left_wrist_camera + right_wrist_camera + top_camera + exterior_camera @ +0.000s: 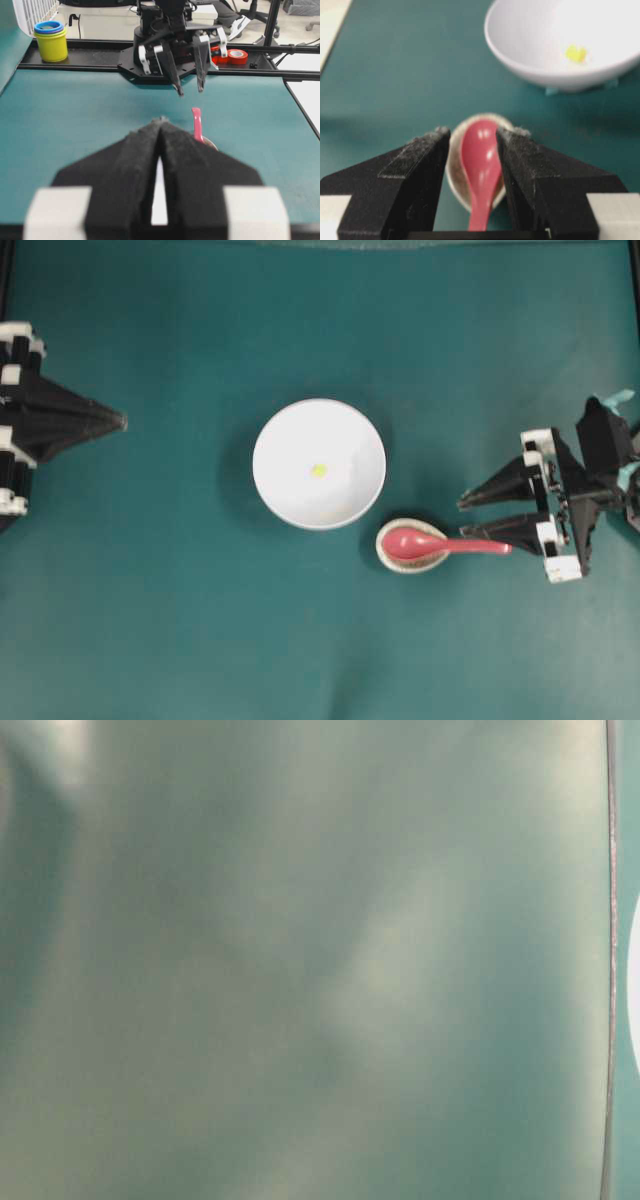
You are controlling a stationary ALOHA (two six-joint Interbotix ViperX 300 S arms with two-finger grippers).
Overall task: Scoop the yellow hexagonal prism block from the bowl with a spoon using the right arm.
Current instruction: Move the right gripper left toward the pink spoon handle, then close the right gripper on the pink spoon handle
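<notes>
White bowl (300, 502), yellow block (318, 470) (pink-red spoon (440, 543)).

The large, glossy white bowl (319, 464) sits upright mid-tabletop, and the tiny yellow hexagonal prism block (318, 470) lies on its inner floor near the centre. Just beside the bowl's lower right, the pink-red spoon (440, 543) rests scoop-up in a small speckled spoon rest (411, 559). Its short handle points toward the right arm's hand (482, 514), whose fingers stand wide apart near the handle's end without touching it.
</notes>
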